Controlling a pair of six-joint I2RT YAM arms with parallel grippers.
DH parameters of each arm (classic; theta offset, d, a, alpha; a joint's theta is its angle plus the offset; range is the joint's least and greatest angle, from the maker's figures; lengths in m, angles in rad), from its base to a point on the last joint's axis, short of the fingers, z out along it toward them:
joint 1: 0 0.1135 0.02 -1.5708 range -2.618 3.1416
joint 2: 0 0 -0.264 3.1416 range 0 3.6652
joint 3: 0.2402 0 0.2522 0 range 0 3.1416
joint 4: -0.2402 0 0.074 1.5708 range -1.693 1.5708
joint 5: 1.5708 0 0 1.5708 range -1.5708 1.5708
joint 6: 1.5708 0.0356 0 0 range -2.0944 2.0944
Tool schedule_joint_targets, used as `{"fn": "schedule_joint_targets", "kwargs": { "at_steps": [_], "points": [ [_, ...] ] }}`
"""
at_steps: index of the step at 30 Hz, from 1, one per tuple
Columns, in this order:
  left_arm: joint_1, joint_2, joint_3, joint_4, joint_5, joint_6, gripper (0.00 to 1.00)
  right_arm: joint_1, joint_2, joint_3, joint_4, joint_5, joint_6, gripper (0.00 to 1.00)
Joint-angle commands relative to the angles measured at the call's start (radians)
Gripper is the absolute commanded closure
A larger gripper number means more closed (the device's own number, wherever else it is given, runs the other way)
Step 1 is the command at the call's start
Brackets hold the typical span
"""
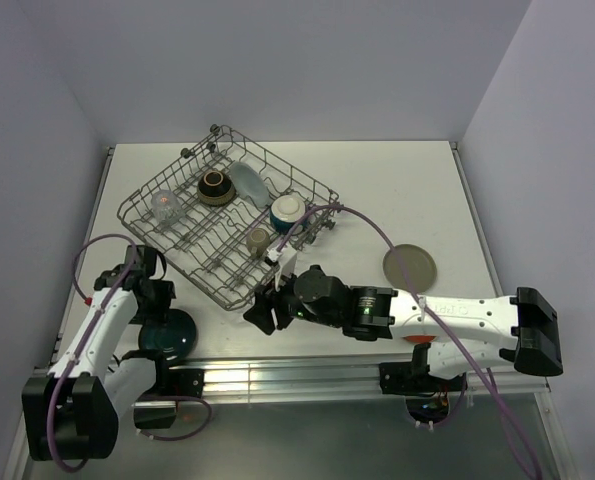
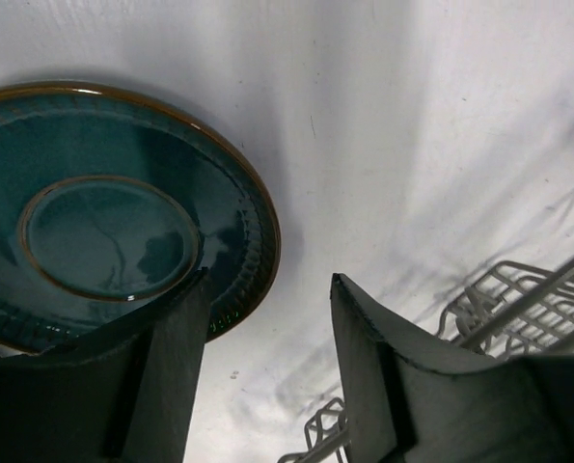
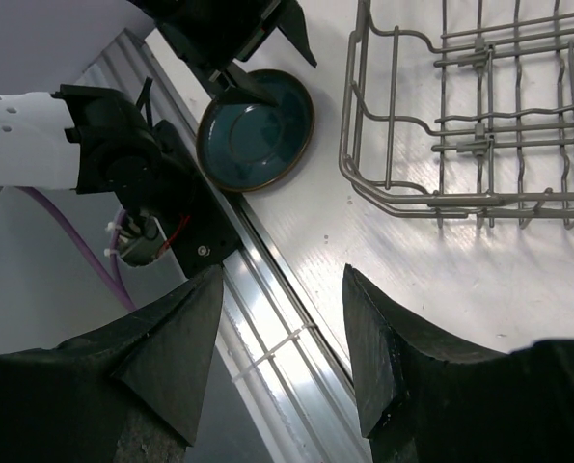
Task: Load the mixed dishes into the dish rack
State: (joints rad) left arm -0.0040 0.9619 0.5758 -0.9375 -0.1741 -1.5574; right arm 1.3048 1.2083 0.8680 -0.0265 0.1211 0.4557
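The dark teal dish [image 1: 175, 336] lies flat on the table at the front left, outside the dish rack [image 1: 157, 186]. My left gripper [image 1: 155, 302] hangs open over its far rim. In the left wrist view [image 2: 267, 299] one finger [image 2: 161, 376] overlaps the dish's [image 2: 103, 231] edge, without holding it. My right gripper [image 1: 258, 311] is open and empty by the rack's front corner, over the table. The rack holds the brown bowl [image 1: 214, 186], pale blue plate [image 1: 247, 180], clear glass [image 1: 166, 207], cream bowl [image 1: 287, 209] and grey mug [image 1: 259, 240].
A flat round grey-tan saucer [image 1: 409, 267] lies on the table to the right of the rack. The right wrist view shows the teal dish [image 3: 256, 130], the left gripper [image 3: 267, 68] above it and the rack's corner [image 3: 364, 164]. The rack's wire edge [image 2: 533, 299] is right of the left gripper.
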Motion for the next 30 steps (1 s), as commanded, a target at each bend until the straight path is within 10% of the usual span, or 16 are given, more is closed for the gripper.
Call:
{"fn": "schedule_joint_targets", "kwargs": {
  "at_steps": [1,14,22,30],
  "points": [
    [0.001,0.037,-0.020,0.032,-0.013,-0.029,0.43,0.007,-0.055,-0.029,0.072,0.049,0.000,0.40],
    [0.029,0.237,-0.039,0.109,-0.005,-0.053,0.50,0.005,-0.142,-0.110,0.097,0.107,-0.011,0.40],
    [0.029,0.477,0.016,0.074,0.004,-0.017,0.71,0.007,-0.156,-0.127,0.105,0.118,-0.017,0.40],
    [0.029,0.309,-0.057,0.111,-0.024,-0.043,0.88,0.005,-0.181,-0.149,0.119,0.127,-0.019,0.40]
  ]
}}
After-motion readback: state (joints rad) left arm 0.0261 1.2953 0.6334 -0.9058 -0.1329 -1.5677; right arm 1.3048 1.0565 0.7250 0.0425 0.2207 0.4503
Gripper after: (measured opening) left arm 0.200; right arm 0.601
